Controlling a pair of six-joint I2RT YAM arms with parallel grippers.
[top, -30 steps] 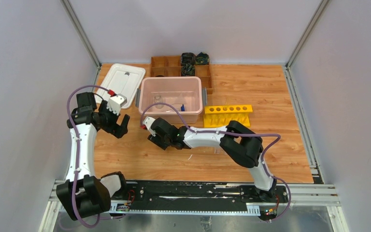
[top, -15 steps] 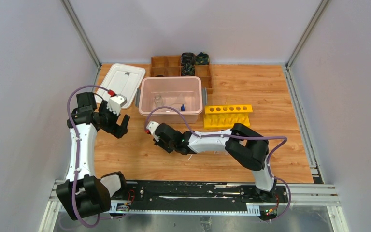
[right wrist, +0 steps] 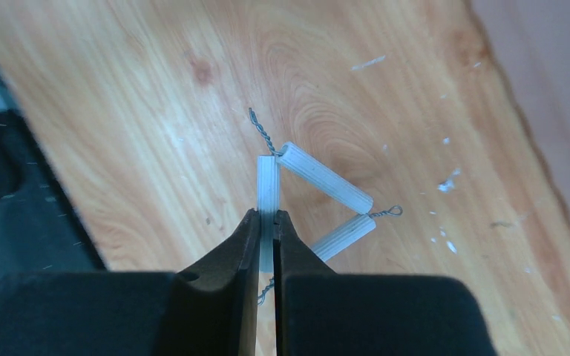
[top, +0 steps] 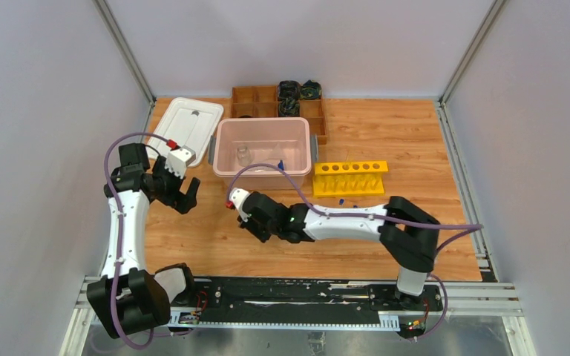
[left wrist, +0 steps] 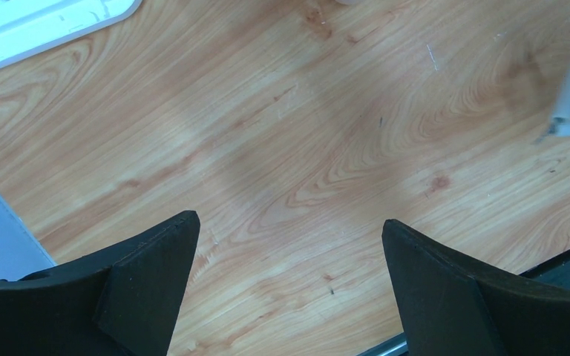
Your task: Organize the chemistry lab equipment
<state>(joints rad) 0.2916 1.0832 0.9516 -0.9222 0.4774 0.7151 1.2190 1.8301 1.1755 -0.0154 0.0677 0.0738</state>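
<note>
1. Left gripper: table's 9 o'clock; jaws spread wide, nothing between them, bare wood beneath.
2. White lid: 12 o'clock of that gripper.
3. Right gripper: near table centre; jaws pinched on one side of the white triangle.
4. Pink bin: 12 o'clock of the triangle; holds clear beaker and small blue piece.
5. Yellow rack: 3 o'clock of the bin.

arms: left arm and right arm showing white links, black joints | cables: purple, trailing | fingers: showing matte black
</note>
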